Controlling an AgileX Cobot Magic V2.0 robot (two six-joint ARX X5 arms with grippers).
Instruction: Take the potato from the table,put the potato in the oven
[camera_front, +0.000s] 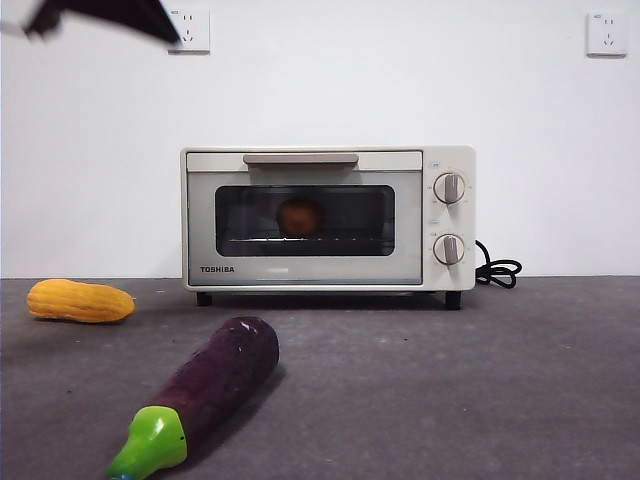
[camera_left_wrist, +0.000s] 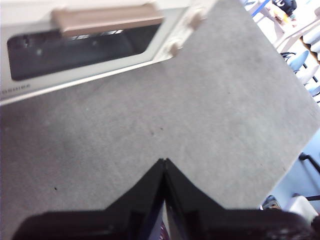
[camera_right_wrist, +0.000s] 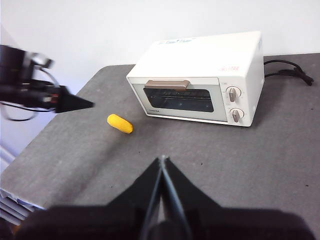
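The potato (camera_front: 300, 217) shows orange-brown through the glass of the cream-white oven (camera_front: 300, 270), resting on the wire rack behind the closed door. The oven stands at the back of the dark grey table (camera_front: 480, 380). My left gripper (camera_left_wrist: 164, 162) is shut and empty, held above the table in front of the oven's beige handle (camera_left_wrist: 107, 19). It shows as a black tip (camera_front: 100, 15) at the top left corner of the front view. My right gripper (camera_right_wrist: 162, 159) is also shut and empty, high and well back from the oven (camera_right_wrist: 200, 55).
A yellow corn cob (camera_front: 80, 300) (camera_right_wrist: 120, 123) lies left of the oven. A long purple eggplant (camera_front: 215, 380) with a green stem lies on the near table. The oven's black cord (camera_front: 497, 268) trails off its right side.
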